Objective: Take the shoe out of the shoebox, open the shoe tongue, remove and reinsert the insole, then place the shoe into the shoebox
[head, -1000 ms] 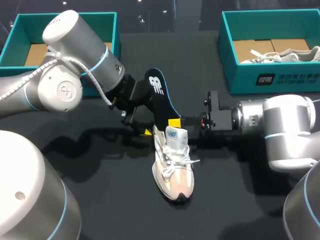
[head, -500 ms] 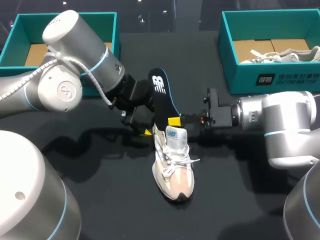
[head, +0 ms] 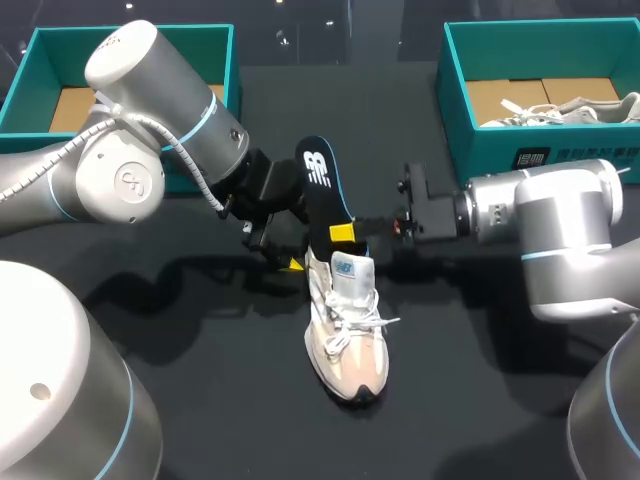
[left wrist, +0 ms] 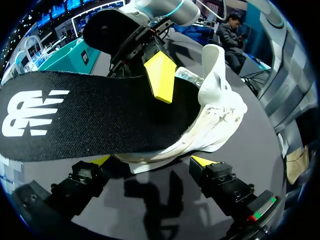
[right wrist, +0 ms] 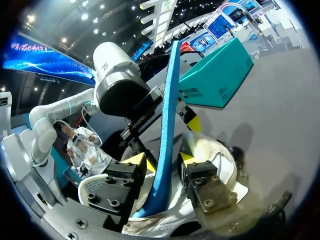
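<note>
A pale shoe [head: 345, 330] rests on its sole in the middle of the dark bench [head: 480, 380], toe toward 6 o'clock and heel toward 12. Its black insole [head: 322, 185] stands partly out of the shoe's opening, blue underside showing along its edge. The lower end sits inside the heel and the free end leans up toward 11 o'clock. The right tool [right wrist: 161, 159] comes in from 3 o'clock and is part open around the insole just above the collar, with one yellow tip facing the black top face and the other facing the blue side. The left tool [left wrist: 151, 161] comes in from 10 o'clock and is spread wide beside the heel, raised above the bench. Both its yellow tips are spread apart, and it does not grip the shoe. One teal shoebox [head: 30, 60] stands at the shoe's 10 o'clock. A second teal shoebox [head: 500, 150] at 2 o'clock holds another pale shoe [head: 560, 108] - both boxes sit well apart from the tools.
</note>
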Robot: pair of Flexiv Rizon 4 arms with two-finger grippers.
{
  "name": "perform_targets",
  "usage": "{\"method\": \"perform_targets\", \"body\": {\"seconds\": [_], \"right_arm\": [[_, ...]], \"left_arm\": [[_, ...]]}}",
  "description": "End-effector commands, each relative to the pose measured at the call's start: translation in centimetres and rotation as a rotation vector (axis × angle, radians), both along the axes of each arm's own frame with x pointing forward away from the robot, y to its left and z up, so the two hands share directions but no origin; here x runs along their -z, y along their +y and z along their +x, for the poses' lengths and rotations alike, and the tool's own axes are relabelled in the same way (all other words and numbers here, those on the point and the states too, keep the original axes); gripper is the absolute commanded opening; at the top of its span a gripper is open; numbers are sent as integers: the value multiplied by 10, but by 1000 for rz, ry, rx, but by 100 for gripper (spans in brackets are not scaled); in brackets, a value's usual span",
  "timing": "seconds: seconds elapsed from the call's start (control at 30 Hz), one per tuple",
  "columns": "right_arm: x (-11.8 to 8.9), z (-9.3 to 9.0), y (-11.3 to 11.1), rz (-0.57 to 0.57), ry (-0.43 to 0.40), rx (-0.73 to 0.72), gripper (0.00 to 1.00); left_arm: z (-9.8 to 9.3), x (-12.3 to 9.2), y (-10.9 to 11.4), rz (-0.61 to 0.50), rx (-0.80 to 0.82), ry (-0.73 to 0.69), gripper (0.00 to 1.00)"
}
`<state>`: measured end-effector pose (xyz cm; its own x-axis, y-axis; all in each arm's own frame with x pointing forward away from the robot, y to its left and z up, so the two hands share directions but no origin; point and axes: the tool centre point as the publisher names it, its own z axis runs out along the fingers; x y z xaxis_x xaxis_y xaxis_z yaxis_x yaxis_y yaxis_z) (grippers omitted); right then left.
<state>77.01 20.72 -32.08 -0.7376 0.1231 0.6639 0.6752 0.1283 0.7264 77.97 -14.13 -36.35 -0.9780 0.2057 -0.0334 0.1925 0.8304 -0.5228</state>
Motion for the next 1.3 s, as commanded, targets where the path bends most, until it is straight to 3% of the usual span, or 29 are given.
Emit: {"method": "perform_targets", "body": {"seconds": [0.03, 0.37, 0.43, 0.5, 1.03, 1.3], "right_arm": [[-3, 10, 4, -17, 6, -29, 41], [-9, 26, 12, -30, 17, -71, 36], [-8, 28, 12, -27, 26, -70, 28], [-5, 29, 10, -22, 35, -64, 0], [20, 5, -4, 169, 80, -64, 0], [29, -9, -3, 192, 96, -49, 0]], "left_arm": [[-1, 0, 1, 0, 0, -2, 100], [-1, 0, 1, 0, 0, -2, 100], [-1, 0, 1, 0, 0, -2, 100], [-1, 0, 1, 0, 0, -2, 100], [-1, 0, 1, 0, 0, -2, 100], [-1, 0, 1, 0, 0, -2, 100]]}}
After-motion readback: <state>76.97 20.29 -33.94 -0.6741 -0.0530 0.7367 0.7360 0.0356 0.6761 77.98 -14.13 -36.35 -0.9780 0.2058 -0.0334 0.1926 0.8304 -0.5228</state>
